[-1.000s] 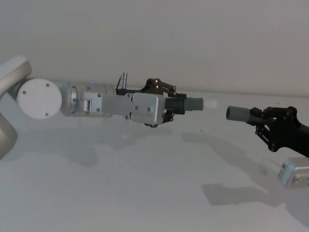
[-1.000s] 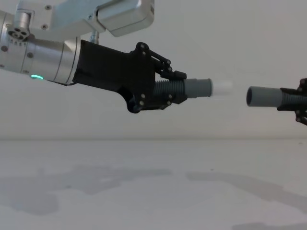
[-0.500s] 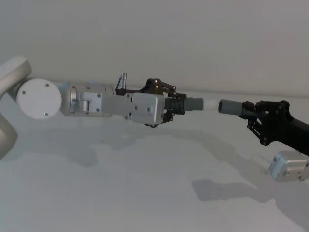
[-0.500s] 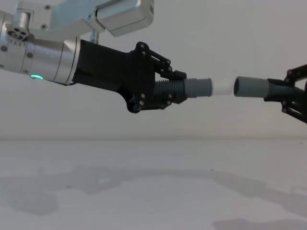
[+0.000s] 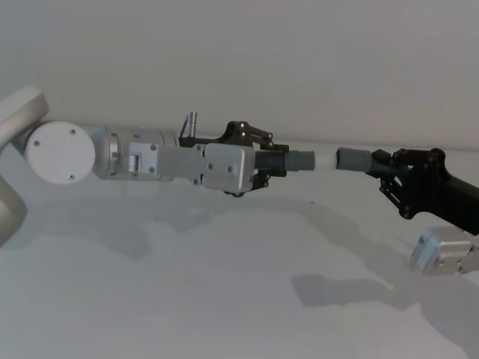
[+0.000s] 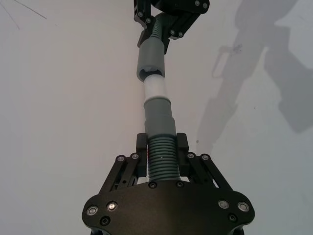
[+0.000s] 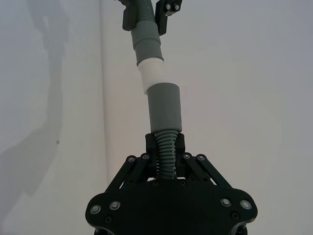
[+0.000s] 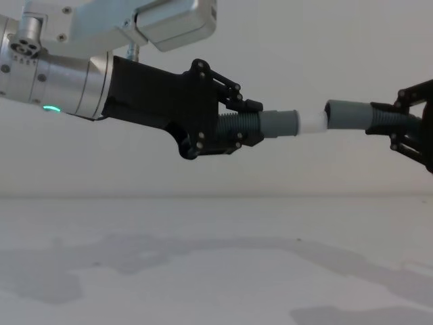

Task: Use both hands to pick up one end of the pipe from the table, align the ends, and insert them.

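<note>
Both pipe pieces hang above the white table. My left gripper is shut on the ribbed part of one piece, whose whitish spigot tip points right. My right gripper is shut on the ribbed part of the other piece. Its open socket mouth meets the end of the tip. In the left wrist view the tip just enters the socket. In the right wrist view the socket sits slightly angled to the tip. Most of the white tip shows.
The left arm's silver body stretches in from the left at pipe height. The right arm's silver wrist block hangs low at the right edge. A plain pale wall stands behind the table. Arm shadows lie on the surface below.
My right gripper has carried its piece leftward and a little up, closing the gap until the socket mouth reaches the white tip. The left arm has held still.
</note>
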`<action>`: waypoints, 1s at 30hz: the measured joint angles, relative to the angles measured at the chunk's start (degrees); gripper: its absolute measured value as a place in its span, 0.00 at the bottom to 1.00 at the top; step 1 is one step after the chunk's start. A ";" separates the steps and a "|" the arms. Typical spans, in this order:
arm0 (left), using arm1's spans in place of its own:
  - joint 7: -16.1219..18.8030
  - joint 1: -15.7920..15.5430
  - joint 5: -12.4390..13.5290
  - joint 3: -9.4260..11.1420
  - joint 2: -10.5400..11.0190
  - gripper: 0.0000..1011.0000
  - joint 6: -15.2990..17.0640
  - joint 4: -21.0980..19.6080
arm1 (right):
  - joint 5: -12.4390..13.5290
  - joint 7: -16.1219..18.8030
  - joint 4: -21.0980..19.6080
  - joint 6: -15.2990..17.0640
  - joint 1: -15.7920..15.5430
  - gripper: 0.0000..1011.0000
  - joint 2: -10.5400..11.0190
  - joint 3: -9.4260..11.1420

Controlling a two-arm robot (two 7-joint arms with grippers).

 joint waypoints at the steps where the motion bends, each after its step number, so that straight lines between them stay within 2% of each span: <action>1: 0.00 0.00 0.00 0.00 0.00 0.33 0.00 0.00 | -0.04 0.02 -0.02 -0.02 0.01 0.17 -0.03 0.03; 13: 0.00 0.00 0.01 0.01 0.06 0.32 0.00 0.00 | -2.18 0.01 0.32 0.29 0.69 0.17 -0.68 -0.19; 30: 0.00 0.00 0.01 0.01 -0.01 0.32 0.00 0.00 | -6.04 -2.06 1.62 1.06 1.75 0.17 -1.30 -1.32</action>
